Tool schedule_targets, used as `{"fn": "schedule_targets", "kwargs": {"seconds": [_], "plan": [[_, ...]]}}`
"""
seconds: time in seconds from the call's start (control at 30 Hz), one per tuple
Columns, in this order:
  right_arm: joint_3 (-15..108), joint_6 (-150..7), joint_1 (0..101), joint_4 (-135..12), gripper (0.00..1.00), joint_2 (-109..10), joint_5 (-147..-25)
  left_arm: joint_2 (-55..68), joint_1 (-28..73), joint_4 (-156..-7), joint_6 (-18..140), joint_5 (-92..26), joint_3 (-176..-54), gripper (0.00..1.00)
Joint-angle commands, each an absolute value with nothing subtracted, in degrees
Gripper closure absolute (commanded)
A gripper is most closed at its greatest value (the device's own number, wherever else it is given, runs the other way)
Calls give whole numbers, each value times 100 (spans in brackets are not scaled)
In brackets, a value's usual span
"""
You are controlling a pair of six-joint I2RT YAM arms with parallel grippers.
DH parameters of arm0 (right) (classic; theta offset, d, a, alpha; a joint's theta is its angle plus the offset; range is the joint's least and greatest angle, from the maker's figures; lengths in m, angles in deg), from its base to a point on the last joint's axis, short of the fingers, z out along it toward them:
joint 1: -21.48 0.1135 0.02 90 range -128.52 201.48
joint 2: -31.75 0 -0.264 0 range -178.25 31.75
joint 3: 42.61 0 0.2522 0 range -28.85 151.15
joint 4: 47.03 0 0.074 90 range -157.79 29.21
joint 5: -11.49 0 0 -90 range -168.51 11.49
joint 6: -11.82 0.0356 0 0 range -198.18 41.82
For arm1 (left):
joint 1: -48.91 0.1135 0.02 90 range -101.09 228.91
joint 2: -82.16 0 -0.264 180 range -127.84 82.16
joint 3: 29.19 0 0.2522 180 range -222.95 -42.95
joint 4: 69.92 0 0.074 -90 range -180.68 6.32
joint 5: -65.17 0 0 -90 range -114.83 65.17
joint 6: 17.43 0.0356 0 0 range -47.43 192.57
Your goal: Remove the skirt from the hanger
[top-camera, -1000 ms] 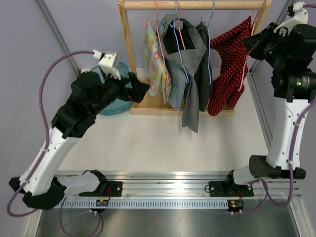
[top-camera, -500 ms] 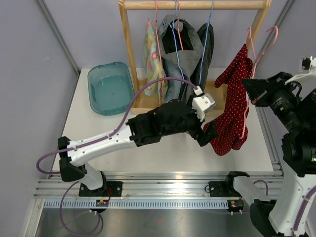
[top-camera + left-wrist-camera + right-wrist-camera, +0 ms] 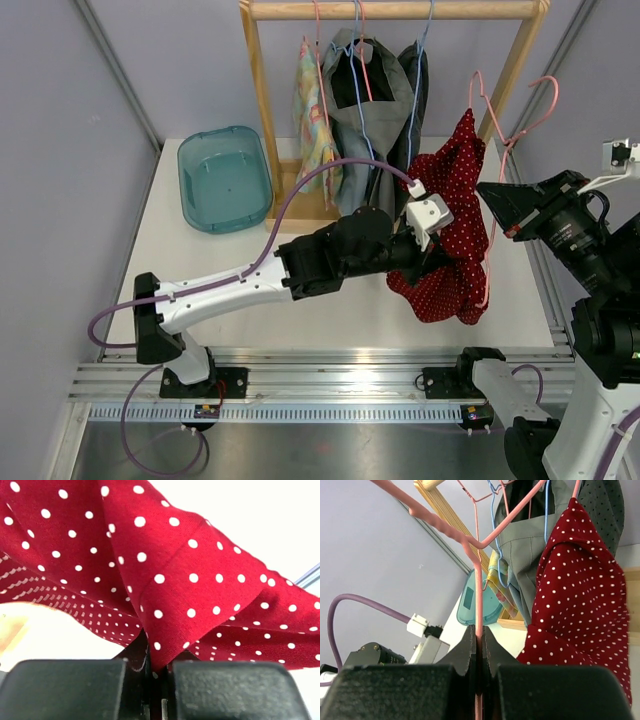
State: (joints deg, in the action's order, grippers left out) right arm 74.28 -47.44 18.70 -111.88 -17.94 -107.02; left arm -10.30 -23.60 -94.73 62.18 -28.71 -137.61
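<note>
The skirt (image 3: 460, 190), soft red cloth scattered with white dots, hung clear of the wooden rack (image 3: 256, 110) above the counter (image 3: 210, 255), toward 3 o'clock from its middle. Its long axis ran from 12 o'clock at the top to 6 o'clock at the crumpled hem. Its upper end draped on a thin pink wire hanger (image 3: 478, 595), whose hook rose toward 1 o'clock. The left pincer (image 3: 156, 672) was clamped on a fold of the cloth, and the right pincer (image 3: 479, 647) was pinched tight on the hanger's wire.

Robot lab test cell.
Left arm (image 3: 230, 285) and right arm (image 3: 590, 260) on an aluminium rail (image 3: 330, 378) before the wooden rack (image 3: 257, 100); grey panels (image 3: 60, 150) behind it, white table (image 3: 330, 320) beneath.
</note>
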Motion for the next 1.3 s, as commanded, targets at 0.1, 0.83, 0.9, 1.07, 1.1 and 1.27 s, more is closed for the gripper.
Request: {"fn": "schedule_targets", "kwargs": {"seconds": [0.1,0.83,0.9,1.07,1.1,1.27], "plan": [[7915,-4891,1850,-11150,100,-2009,-10401,-328,-2675,-9580,6123,-2185,-12744,100],[8944,-4953,1850,-9912,100,-4872,-9881,2934,-4522,-9871,3302,-22,-8172,100],[9313,-4961,1850,-9815,100,-5199,-9846,2978,-4548,-9906,3267,5,-8180,100],[10453,-4909,1849,-9744,100,-6403,-9741,2987,-4583,-9976,3214,75,-8215,100],[10640,-4900,1849,-9762,100,-6570,-9741,2969,-4592,-9994,3205,110,-8233,100],[11335,-4882,1841,-9867,100,-7459,-9705,2855,-4592,-10169,3223,232,-8426,100]]}}
